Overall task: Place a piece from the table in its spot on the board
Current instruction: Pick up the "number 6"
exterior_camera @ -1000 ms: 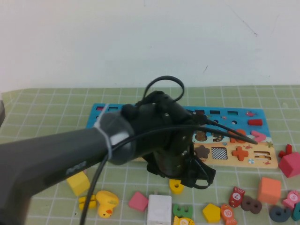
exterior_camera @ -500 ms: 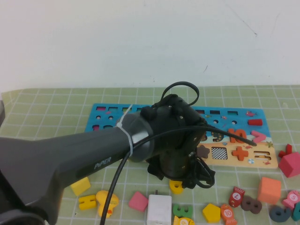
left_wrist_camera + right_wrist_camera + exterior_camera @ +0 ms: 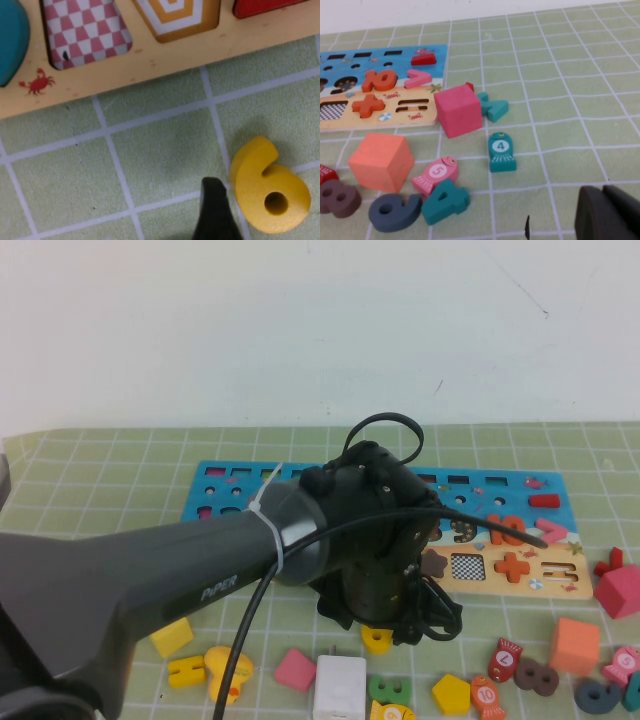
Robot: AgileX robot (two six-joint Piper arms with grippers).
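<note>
The yellow "6" [image 3: 376,638] lies flat on the green gridded table [image 3: 100,455], just in front of the board's [image 3: 230,480] tan strip. My left gripper [image 3: 400,618] hangs low right over it. In the left wrist view the "6" [image 3: 270,192] lies on the mat beside one dark fingertip [image 3: 215,215]. The other finger is out of frame and the jaws stand apart. The board's tan edge [image 3: 150,60] is a grid square away. My right gripper [image 3: 607,215] is shut and empty, well above the table at the right, and is not in the high view.
Loose pieces lie along the table's front: yellow cube [image 3: 170,637], yellow duck [image 3: 225,670], pink diamond [image 3: 294,670], white block [image 3: 340,685], yellow pentagon [image 3: 451,693], orange cube [image 3: 574,645], pink cube [image 3: 620,590]. My left arm hides the board's middle.
My left arm has swung a little to the right and settled lower over the yellow "6", with almost no motion in the last half second. The "6" has not moved.
</note>
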